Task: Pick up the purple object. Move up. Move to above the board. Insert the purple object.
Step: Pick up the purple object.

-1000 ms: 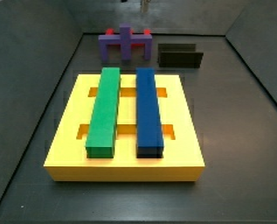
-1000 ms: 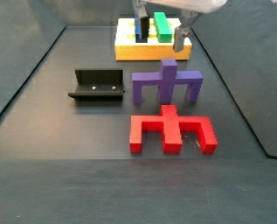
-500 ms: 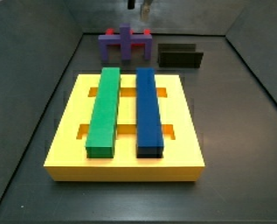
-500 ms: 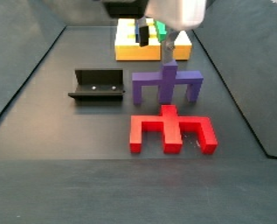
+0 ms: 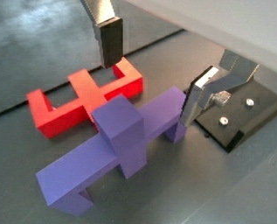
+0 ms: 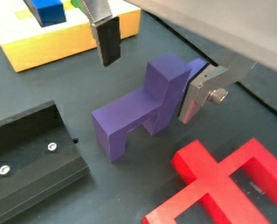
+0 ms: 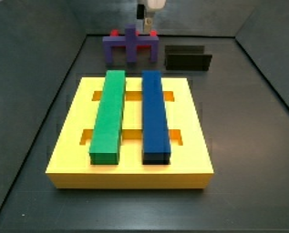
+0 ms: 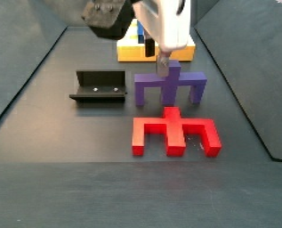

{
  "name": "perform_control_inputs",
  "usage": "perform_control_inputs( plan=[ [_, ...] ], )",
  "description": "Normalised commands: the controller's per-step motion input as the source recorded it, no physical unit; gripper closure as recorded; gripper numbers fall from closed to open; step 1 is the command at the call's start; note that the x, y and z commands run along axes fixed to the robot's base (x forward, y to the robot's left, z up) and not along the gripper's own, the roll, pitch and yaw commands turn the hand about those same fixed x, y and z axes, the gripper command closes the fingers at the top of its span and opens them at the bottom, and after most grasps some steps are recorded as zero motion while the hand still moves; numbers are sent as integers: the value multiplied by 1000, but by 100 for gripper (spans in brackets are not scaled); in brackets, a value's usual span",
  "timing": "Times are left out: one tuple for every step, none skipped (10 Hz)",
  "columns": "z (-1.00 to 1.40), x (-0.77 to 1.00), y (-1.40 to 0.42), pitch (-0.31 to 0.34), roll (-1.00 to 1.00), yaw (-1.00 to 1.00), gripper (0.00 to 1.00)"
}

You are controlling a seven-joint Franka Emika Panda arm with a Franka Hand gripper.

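Observation:
The purple object [image 8: 169,86] stands upright on the dark floor between the board and a red piece; it also shows in a side view [image 7: 130,45] and in both wrist views [image 5: 117,149] [image 6: 147,109]. My gripper [image 8: 165,64] is open and low over its raised stub. In both wrist views the gripper [image 5: 150,94] [image 6: 148,89] has one finger close beside the stub and the other well clear of it. The yellow board [image 7: 74,136] carries a long green bar [image 7: 108,114] and a long blue bar [image 7: 154,114]; it is partly hidden behind the arm [image 8: 131,52].
A red piece [image 8: 175,134] of similar shape lies flat beside the purple one, on the side away from the board. The dark fixture [image 8: 98,86] stands to one side of the purple object [image 7: 190,57]. Dark walls ring the floor.
The gripper was already over the purple object and has come down around its stub. Nothing else moved.

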Motion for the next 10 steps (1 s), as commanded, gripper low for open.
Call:
perform_control_inputs(
  plan=[
    [-469, -106, -17, -11, -170, -89, 0],
    [-346, -391, -40, 0, -153, -214, 0],
    [-306, -397, -23, 0, -106, -311, 0],
    [-203, -280, 0, 11, -14, -417, 0],
    [-114, -246, 0, 23, -6, -463, 0],
    [0, 0, 0, 26, -19, -329, 0],
    [6, 17, 0, 43, -16, -291, 0],
    [0, 0, 0, 13, -20, -291, 0],
    [0, -29, 0, 0, -14, -226, 0],
    [0, -240, -20, -3, -10, -9, 0]
  ],
)
